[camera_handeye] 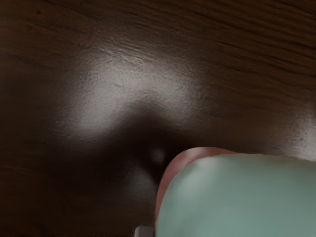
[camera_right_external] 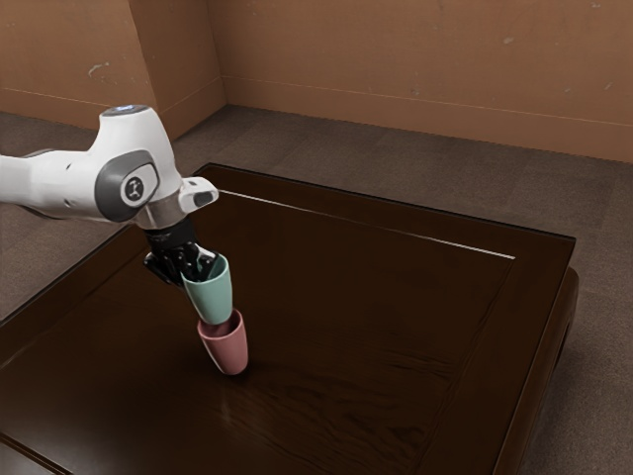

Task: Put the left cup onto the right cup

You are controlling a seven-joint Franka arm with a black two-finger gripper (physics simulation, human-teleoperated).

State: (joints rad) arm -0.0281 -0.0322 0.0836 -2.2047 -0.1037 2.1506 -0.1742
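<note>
1. Noted gripper (camera_right_external: 188,265) closed narrow on the rim wall of the green cup (camera_right_external: 211,290), holding it.
2. Found green cup with its base in the mouth of the pink cup (camera_right_external: 227,346), at the near left of the desk (camera_right_external: 396,297) in the exterior view. Both look tilted, tops toward the arm.
3. In the wrist view, spotted pink cup (camera_handeye: 170,173) peeking out just beside green cup (camera_handeye: 237,197). Cannot tell how deep the seating is.
4. Risk on release: could topple the leaning stack if let go while tilted. Cause: weight off-centre over a small pink base.
5. Risk on retreat: could drag green cup back out, or tip both, if a finger snags the rim while lifting.
6. Risk on pressing down: could skid pink cup across the glossy desk. Cause: slanted push.
</note>
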